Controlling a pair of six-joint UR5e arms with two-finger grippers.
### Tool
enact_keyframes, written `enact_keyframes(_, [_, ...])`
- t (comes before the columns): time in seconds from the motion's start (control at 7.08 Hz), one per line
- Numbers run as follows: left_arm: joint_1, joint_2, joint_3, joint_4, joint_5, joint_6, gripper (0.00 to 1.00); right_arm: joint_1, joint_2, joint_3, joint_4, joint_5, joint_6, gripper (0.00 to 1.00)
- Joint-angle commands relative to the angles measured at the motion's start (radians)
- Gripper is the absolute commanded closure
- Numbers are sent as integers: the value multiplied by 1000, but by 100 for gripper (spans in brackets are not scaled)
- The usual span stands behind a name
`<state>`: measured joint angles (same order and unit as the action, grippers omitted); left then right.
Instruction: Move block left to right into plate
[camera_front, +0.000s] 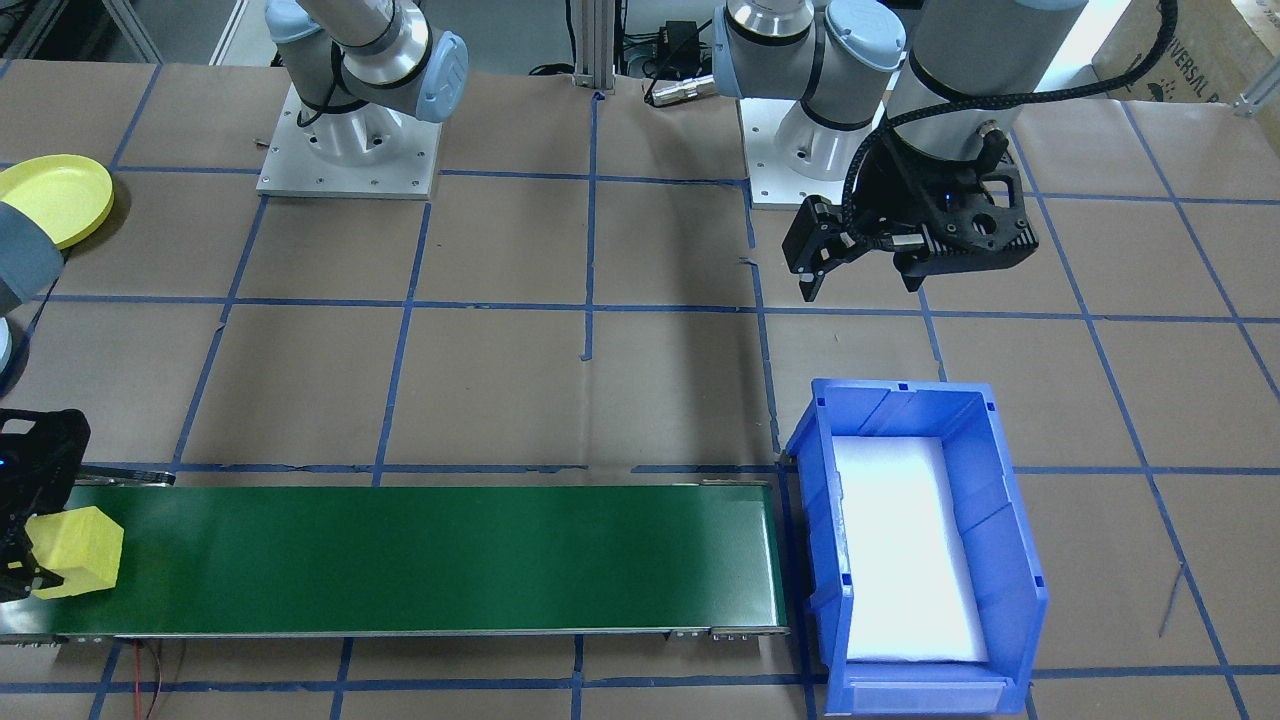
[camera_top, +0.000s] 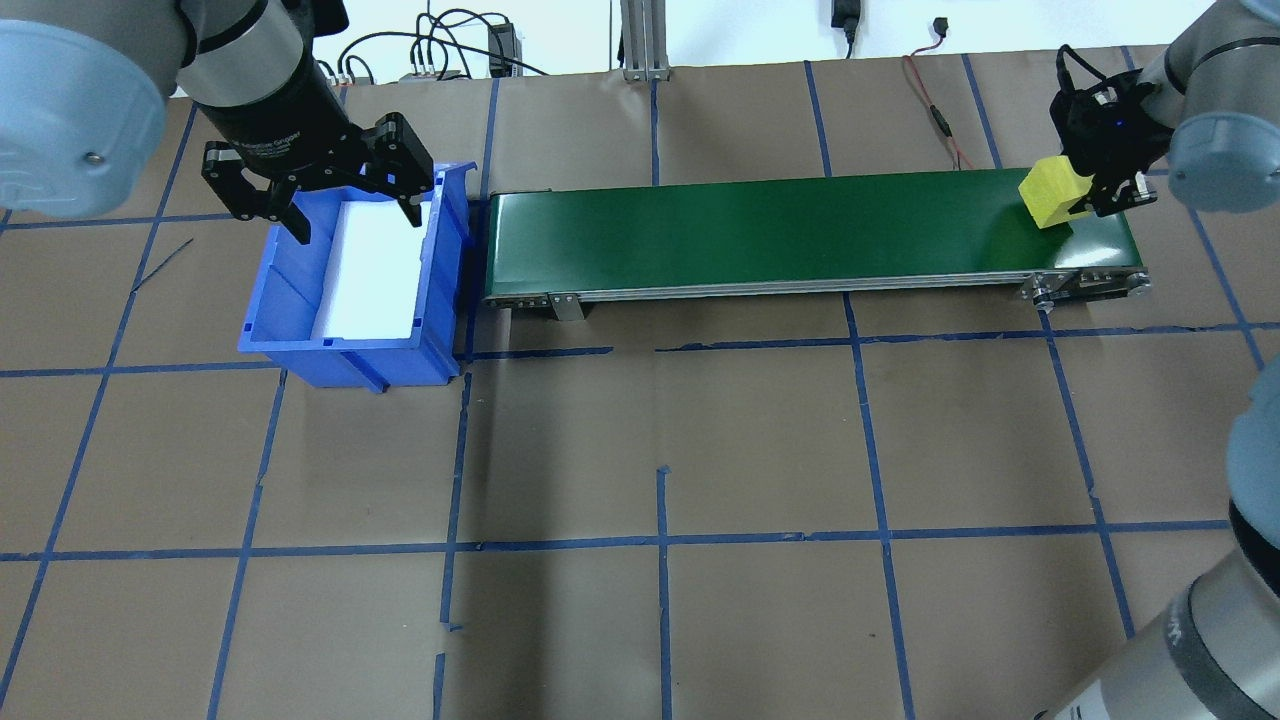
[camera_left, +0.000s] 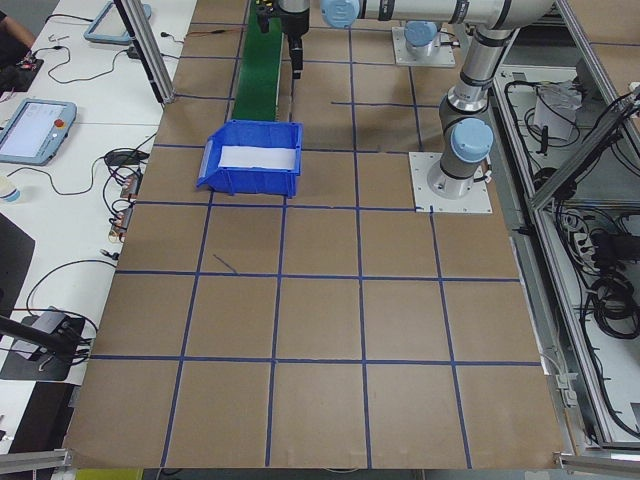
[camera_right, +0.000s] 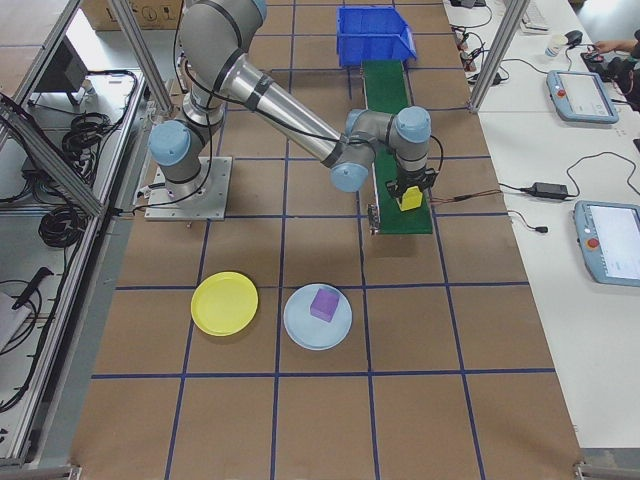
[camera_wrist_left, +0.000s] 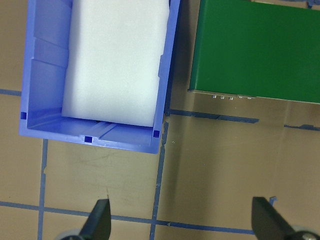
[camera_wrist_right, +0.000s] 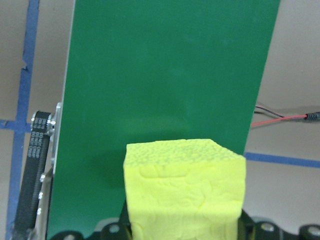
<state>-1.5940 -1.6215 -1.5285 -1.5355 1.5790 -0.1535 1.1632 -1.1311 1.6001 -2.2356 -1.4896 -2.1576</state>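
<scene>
The green conveyor belt (camera_top: 800, 235) runs from the blue bin (camera_top: 350, 290) on the left, where the left gripper (camera_top: 318, 195) hangs open and empty, to its right end. There the right gripper (camera_top: 1085, 195) clamps the yellow block (camera_top: 1048, 195) just above the belt. A clean step probably means lifting straight up, keeping the squeeze firm on the soft foam, then carrying it near-side to the yellow plate (camera_right: 224, 303), since the blue plate (camera_right: 317, 316) already holds a purple block (camera_right: 325, 303).

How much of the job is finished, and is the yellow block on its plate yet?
Not yet. A purple block already sits on the pale blue plate. The right gripper is clamped on the yellow block at the end of the green belt. Still left: carrying it to the empty yellow plate.
</scene>
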Motion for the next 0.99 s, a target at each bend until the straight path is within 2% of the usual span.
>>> enact_keyframes(0.0, [0, 0, -1, 0, -2, 0, 0, -150, -128, 55, 39, -11, 37, 93])
enact_keyframes(0.14, [0, 2, -1, 0, -4, 0, 0, -268, -195, 110, 150, -6, 100, 93])
enact_keyframes(0.42, [0, 2, -1, 0, -2, 0, 0, -412, -307, 214, 206, -27, 171, 91])
enact_keyframes(0.56, [0, 2, -1, 0, -2, 0, 0, -486, -335, 274, 299, -109, 287, 87])
enact_keyframes(0.71, [0, 2, -1, 0, -2, 0, 0, -560, -344, 349, 289, -180, 317, 88])
enact_keyframes(0.85, [2, 2, -1, 0, -1, 0, 0, -620, -387, 395, 284, -178, 317, 88])
